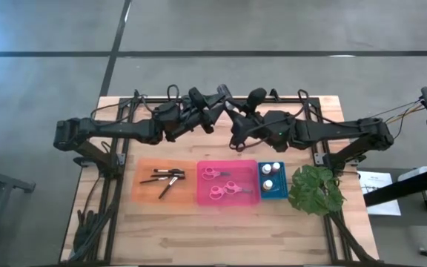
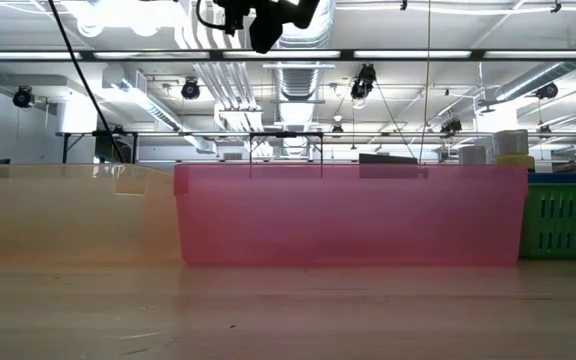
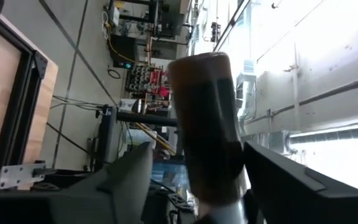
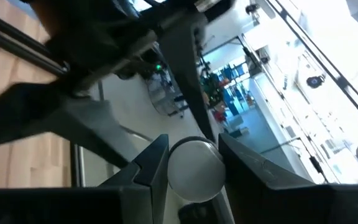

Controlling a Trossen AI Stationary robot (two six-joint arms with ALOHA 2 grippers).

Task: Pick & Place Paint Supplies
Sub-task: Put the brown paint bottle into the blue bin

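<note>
**Q:** Where is the dark cylindrical plastic paint bottle [image 3: 204,124]?
**A:** Raised at the wooden table's [image 1: 199,230] 12 o'clock, between both arms.
**Q:** Why there?
**A:** Probably a hand-over: the right gripper [image 4: 193,149] pinches its white cap, and the left gripper [image 3: 197,149] stands spread alongside.

No text, label, brand, number or sign can be read in any view. A white sheet of paper [image 1: 381,191] lies right of the table, its print too small to read.

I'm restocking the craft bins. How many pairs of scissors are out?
3, all in the pink tray: one pair of scissors toward the arms, the other two nearer the front. None visible elsewhere.
</note>
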